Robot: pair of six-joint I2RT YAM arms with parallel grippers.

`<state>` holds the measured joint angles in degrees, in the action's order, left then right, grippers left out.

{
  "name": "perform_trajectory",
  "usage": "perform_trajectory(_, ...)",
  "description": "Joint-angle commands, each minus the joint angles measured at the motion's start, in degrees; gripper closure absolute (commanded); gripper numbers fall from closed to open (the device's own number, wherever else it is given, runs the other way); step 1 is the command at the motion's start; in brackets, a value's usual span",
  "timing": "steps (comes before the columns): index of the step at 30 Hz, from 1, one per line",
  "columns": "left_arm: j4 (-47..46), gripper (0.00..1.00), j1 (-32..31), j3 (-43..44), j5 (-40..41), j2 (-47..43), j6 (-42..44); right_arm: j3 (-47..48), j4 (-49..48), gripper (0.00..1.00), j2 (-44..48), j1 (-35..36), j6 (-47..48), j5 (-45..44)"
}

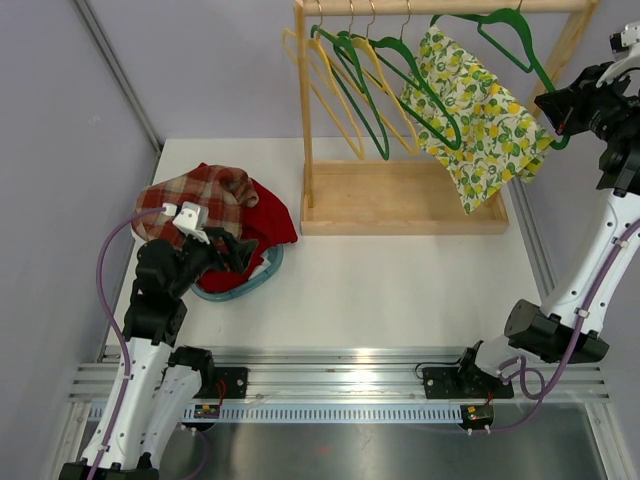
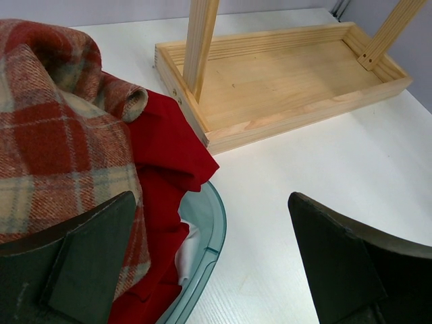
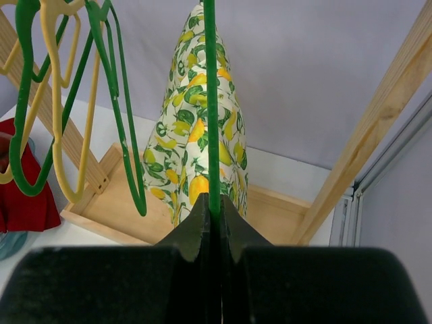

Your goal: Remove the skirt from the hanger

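1. The skirt (image 1: pixel 478 115), white w/ lemon & leaf print, hangs on a green hanger (image 1: pixel 515 40) at the right end of the wooden rack (image 1: pixel 305 110). The hanger's hook is up at the rail (image 1: pixel 440 6).
2. The skirt slopes down to the right. Its lower edge is over the right part of the rack's tray (image 1: pixel 400 195), and it isn't on the table (image 1: pixel 400 290).
3. The right pincer (image 1: pixel 555 118) is raised high at the hanger's lower right end, beside the skirt's right edge.
4. In the right wrist view the right pincer (image 3: pixel 214 223) is closed tight on the thin green hanger (image 3: pixel 211 101) bar, no gap betw. the fingers. The skirt (image 3: pixel 199 128) hangs just behind the bar.
5. Spare hangers (image 1: pixel 350 90), green & yellow, hang bare to the left along the rail. One green one overlaps the skirt's left side.
6. The left pincer (image 1: pixel 235 255) is well above the left of the table, spread wide, nothing held.
7. In the left wrist view the left pincer (image 2: pixel 210 202) sits over the rim of a teal basin (image 2: pixel 206 223). A plaid cloth (image 2: pixel 47 128) & red cloth (image 2: pixel 162 148) are heaped in the basin and spill over its edge.
8. The plaid cloth lies right by the left finger (image 2: pixel 94 250); can't tell if it touches.
9. The basin pile is just left of the tray and well apart from the skirt.
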<state>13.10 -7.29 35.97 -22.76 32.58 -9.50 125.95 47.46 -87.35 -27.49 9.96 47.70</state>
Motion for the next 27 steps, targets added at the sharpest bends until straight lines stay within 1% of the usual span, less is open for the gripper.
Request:
perform_trajectory(1,-4.2,0.01,-0.4,-0.2,-1.8,-0.3,-1.7,-2.1,-7.4,1.0,3.1,0.0,-1.4,0.8)
perform_trajectory(3,-4.8,0.01,-0.5,-0.4,-2.5,-0.3,-1.8,-3.3,-6.3,1.0,4.7,0.0,0.1,-0.2)
perform_trajectory(6,-5.5,0.01,-1.2,-0.7,-3.9,-0.4,-1.8,-7.9,-5.5,1.0,8.2,0.0,2.5,-3.2)
perform_trajectory(11,-7.3,0.01,-4.6,-1.6,-5.2,-1.1,-0.9,-21.0,-5.0,1.0,15.6,-0.1,5.9,-8.1)
perform_trajectory(12,-7.7,0.01,-5.2,-1.8,-5.5,-1.4,-0.7,-23.3,-4.8,1.0,18.4,0.0,6.5,-8.5)
perform_trajectory(13,-8.0,0.01,-6.7,-2.2,-5.7,-1.5,-0.3,-27.8,-4.4,1.0,19.7,-0.1,7.1,-8.7)
perform_trajectory(15,-9.5,0.01,-8.3,-2.7,-6.5,-1.6,-0.1,-32.4,-2.8,1.0,23.9,0.0,8.8,-8.9)
perform_trajectory(16,-9.9,0.01,-10.3,-3.1,-6.7,-1.2,-0.3,-37.0,-1.6,1.0,25.3,-0.1,9.5,-8.7)
perform_trajectory(18,-11.3,0.01,-12.7,-3.4,-6.1,-0.8,-0.8,-41.5,-0.5,1.0,29.5,-0.1,11.2,-8.2)
perform_trajectory(19,-11.9,0.01,-16.1,-3.4,-5.5,-0.4,-1.6,-45.2,1.0,1.0,30.7,0.0,11.7,-7.2)
perform_trajectory(21,-12.8,0.01,-20.2,-3.3,-2.4,1.0,-2.5,-48.2,3.1,1.0,33.5,-0.1,13.9,-5.9)
perform_trajectory(22,-14.6,0.01,-25.0,-3.3,-0.8,1.6,-3.8,-50.9,4.5,1.0,34.3,0.0,14.1,-4.5)
perform_trajectory(23,-16.9,0.01,-27.5,-3.8,3.3,3.1,-4.6,-52.1,5.4,1.0,35.0,-0.1,15.1,-3.4)
perform_trajectory(24,-18.2,0.01,-29.9,-4.0,5.2,4.1,-5.4,-54.3,6.0,1.0,36.4,0.0,15.4,-1.1)
perform_trajectory(25,-21.2,0.01,-34.7,-4.3,10.4,5.2,-7.4,-55.3,7.2,1.0,36.8,0.0,15.7,0.0)
perform_trajectory(26,-23.7,0.01,-37.2,-5.5,13.0,6.5,-8.2,-56.0,8.1,1.0,37.4,0.1,16.5,1.3)
perform_trajectory(27,-26.7,0.01,-42.0,-6.7,14.7,9.1,-8.7,-57.0,8.7,1.0,37.6,0.0,16.9,3.1)
